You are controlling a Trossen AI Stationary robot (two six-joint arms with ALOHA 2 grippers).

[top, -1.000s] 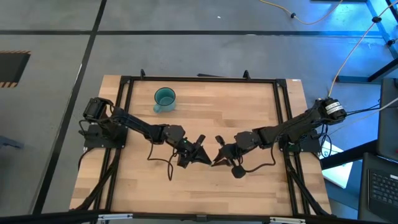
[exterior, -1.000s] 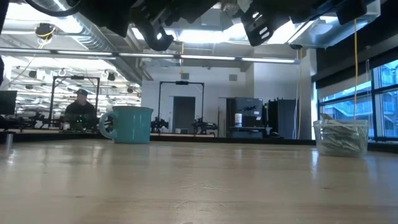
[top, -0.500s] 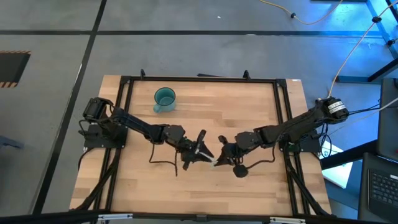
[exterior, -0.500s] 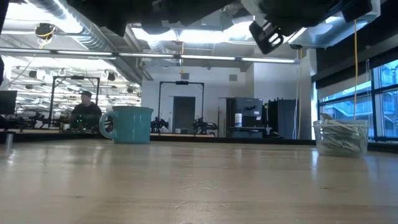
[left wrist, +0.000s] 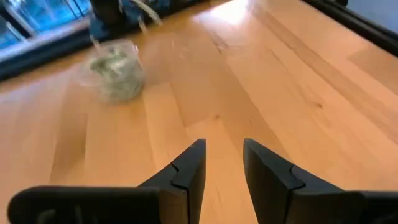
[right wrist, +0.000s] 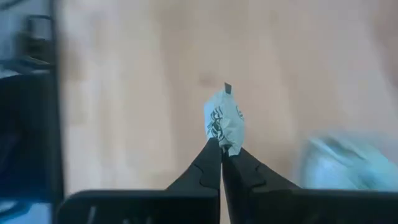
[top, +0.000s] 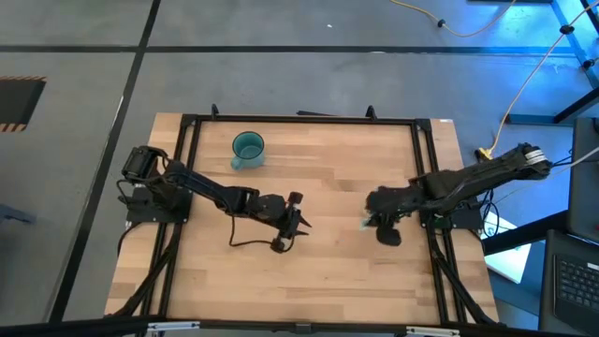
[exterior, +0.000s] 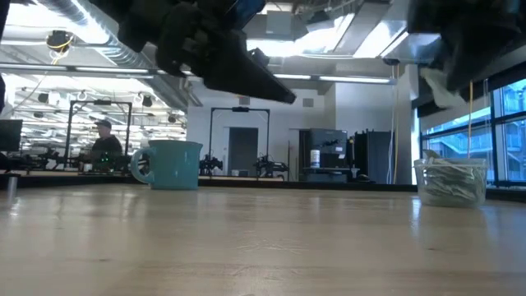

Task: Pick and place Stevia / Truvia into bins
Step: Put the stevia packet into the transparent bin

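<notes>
Wooden table point(top: 309, 271) carries a teal-blue cup point(top: 247, 148) at its far left. The left gripper point(top: 298, 224) hangs over mid-table, jaws parted narrowly, holding nothing. The right gripper point(right wrist: 221, 149) is over the right side, jaws closed on a pale green-and-white sachet point(right wrist: 224, 127). A clear plastic cup point(exterior: 449, 180) stands near the right edge, filled with sachets, close beside the right gripper.
</notes>
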